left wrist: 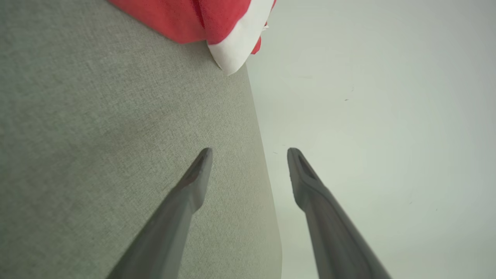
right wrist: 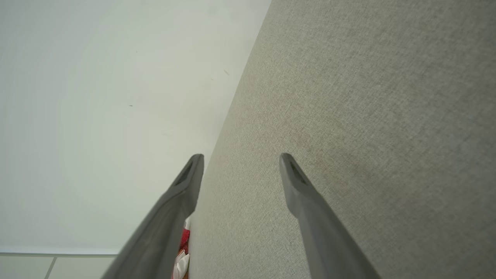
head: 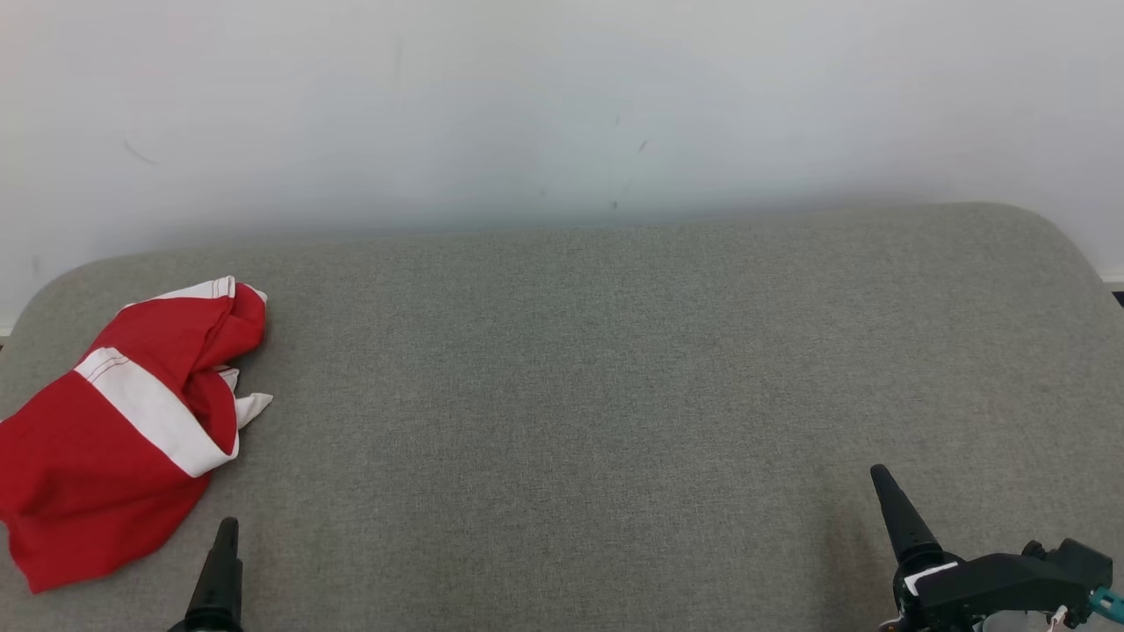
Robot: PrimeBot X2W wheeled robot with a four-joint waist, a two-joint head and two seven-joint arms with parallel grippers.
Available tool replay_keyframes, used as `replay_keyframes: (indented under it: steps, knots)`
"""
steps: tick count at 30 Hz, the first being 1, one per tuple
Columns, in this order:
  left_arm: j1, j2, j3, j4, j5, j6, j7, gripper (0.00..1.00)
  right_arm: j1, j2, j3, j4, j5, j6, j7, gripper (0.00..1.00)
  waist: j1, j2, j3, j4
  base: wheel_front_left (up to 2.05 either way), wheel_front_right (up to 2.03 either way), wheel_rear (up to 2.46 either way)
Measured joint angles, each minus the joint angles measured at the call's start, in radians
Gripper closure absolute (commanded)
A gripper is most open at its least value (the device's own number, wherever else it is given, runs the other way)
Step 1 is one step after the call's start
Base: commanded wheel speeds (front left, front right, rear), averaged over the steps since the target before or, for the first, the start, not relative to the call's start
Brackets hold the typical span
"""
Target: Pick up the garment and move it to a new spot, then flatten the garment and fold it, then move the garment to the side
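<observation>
Garment [head: 105, 439], red with a broad white band and white trim, lies crumpled in a loose heap at the far left of the grey fabric surface [head: 571, 395], its left side cut off by the edge of the head view. One end is bunched into folds toward the back edge of the surface, with a small white corner poking out to the right; the wider red part spreads toward me. Nothing of mine touches it.

My left gripper [left wrist: 250, 152] is released, its two dark fingers spread apart with nothing between them. In the head view one of its fingers rises from the bottom edge just beside the near right edge of the garment, with a strip of grey fabric between them. Through the left wrist view the garment sits at the top of the picture, well beyond my fingertips, which are over the near part of the surface, far from the pale wall [head: 562, 105].

My right gripper [right wrist: 240, 155] is likewise released and empty, low at the right end of the surface, well apart from the garment. Its wrist view catches a sliver of red and white beside one finger.
</observation>
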Motion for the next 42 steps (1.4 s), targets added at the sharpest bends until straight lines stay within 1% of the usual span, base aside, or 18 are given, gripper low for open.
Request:
replay_keyframes:
  steps: [1,3,4,6,7,11,20,27,42]
  knots:
    - [0.0,0.0,0.0,0.0,0.0,0.0,0.0,0.0,0.0,0.0,0.0,0.0,0.0,0.0,0.0,0.0,0.0,0.0,0.0,0.0,0.0,0.0,0.0]
    - [0.0,0.013,-0.014,-0.002,0.037,0.007,-0.008,0.0,-0.001,-0.008,0.011,-0.002,-0.027,-0.002,-0.007,0.0,0.0,0.0,-0.001,0.0,0.0,0.0,0.0]
    - [0.0,0.017,-0.021,-0.003,0.058,0.009,-0.012,0.0,-0.001,-0.012,0.016,-0.004,-0.044,-0.009,-0.009,0.0,0.0,0.0,-0.001,0.0,0.0,0.0,0.0]
    - [0.0,0.022,-0.027,-0.009,0.092,0.015,-0.018,0.0,-0.002,-0.02,0.028,-0.009,-0.075,-0.011,-0.018,0.0,0.0,0.0,-0.002,0.0,0.0,0.0,0.0]
    - [0.0,0.025,-0.031,-0.01,0.109,0.017,-0.025,0.0,-0.002,-0.023,0.035,-0.013,-0.091,-0.017,-0.019,0.0,0.0,0.0,-0.002,0.0,0.0,0.0,0.0]
    - [0.0,0.035,-0.047,-0.016,0.167,0.026,-0.034,0.0,-0.017,-0.038,0.059,-0.022,-0.157,-0.027,-0.034,0.0,0.0,0.0,-0.004,-0.001,0.0,0.0,0.0]
    - [0.0,0.038,-0.039,-0.024,0.325,0.05,-0.069,0.0,-0.022,-0.072,0.096,-0.038,-0.288,-0.049,-0.045,0.0,0.0,0.0,-0.008,-0.003,0.0,0.0,0.0]
    - [0.002,0.044,-0.04,-0.045,0.443,0.062,-0.069,0.0,-0.022,-0.088,0.122,-0.059,-0.378,-0.067,-0.044,0.0,0.0,0.0,-0.012,-0.003,0.0,0.0,0.0]
    - [0.003,0.052,-0.05,-0.118,0.676,0.105,-0.068,0.0,-0.022,-0.114,0.158,-0.115,-0.585,-0.107,-0.044,0.0,0.0,0.0,-0.02,0.0,0.0,0.0,0.0]
